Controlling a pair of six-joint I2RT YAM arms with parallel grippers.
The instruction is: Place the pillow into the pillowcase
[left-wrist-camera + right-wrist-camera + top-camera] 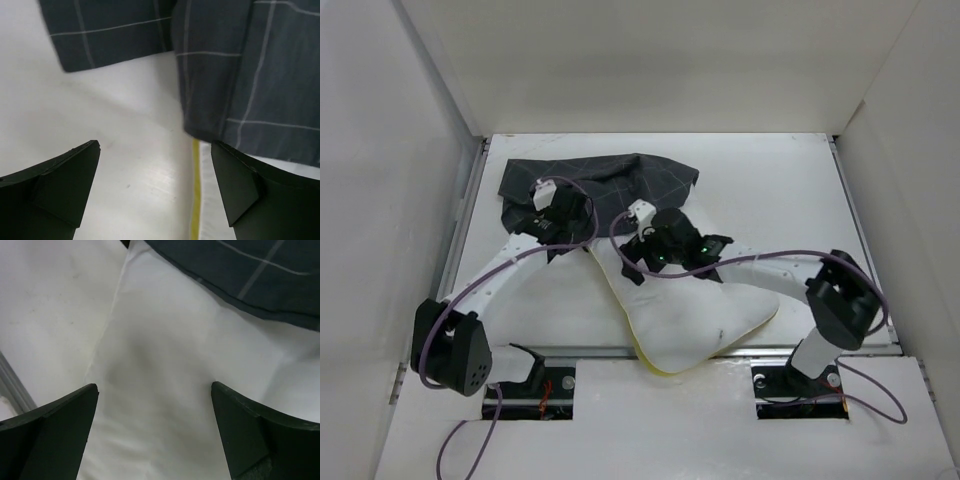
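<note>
Plump white yellow-piped pillow (pixel 165 385) lies under the right gripper (pixel 155 386), jaws wide open, empty; left gripper (pixel 155 146), same, at charcoal grid-patterned cloth pillowcase (pixel 250 75) hem.

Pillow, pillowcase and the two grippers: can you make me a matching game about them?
Things:
1. pillow
2. pillowcase
3. left gripper
4. right gripper

Descriptions:
A. open, over white cushion fabric
B. white with a yellow piped edge
C. open, over bare table beside the yellow piping
D. dark grey with pale grid lines

Pairs: 1-B, 2-D, 3-C, 4-A
</note>
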